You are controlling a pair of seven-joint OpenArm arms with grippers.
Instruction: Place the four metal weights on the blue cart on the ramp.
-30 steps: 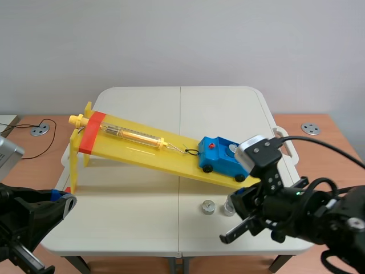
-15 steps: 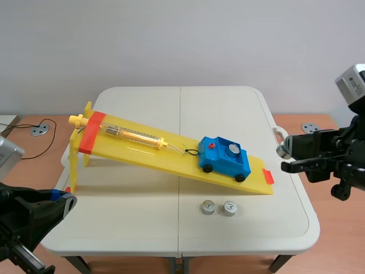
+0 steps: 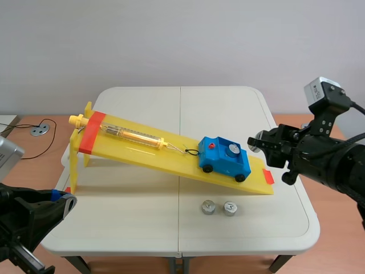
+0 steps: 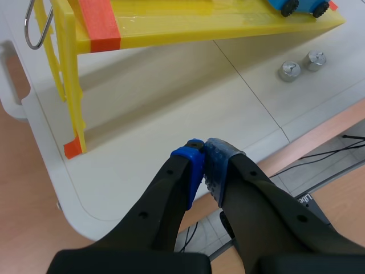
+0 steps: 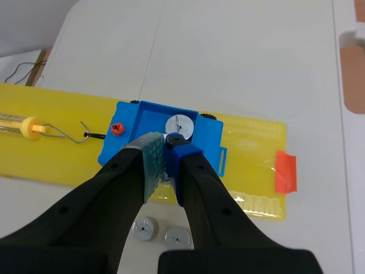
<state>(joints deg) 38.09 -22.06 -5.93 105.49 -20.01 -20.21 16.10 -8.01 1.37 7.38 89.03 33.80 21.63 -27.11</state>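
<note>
The blue cart [image 3: 225,158] sits low on the yellow ramp [image 3: 142,145] with one metal weight [image 3: 231,149] in its tray. In the right wrist view that weight [image 5: 179,124] shows just ahead of my fingertips, inside the cart [image 5: 134,123]. My right gripper [image 3: 256,144] hangs above the cart's right end, shut on the hook of another metal weight. Two weights [image 3: 207,206] [image 3: 230,208] stand on the table in front of the ramp. My left gripper [image 4: 203,154] is shut on nothing, low at the table's near left corner.
A spring scale [image 3: 131,135] lies along the ramp, hooked to the cart by a cord. The ramp's legs [image 4: 71,103] stand ahead of the left gripper. A red tab [image 5: 285,171] marks the ramp's low end.
My right arm rose from the table's front, swung out to the right, then came back left over the cart. The left arm stayed put.
</note>
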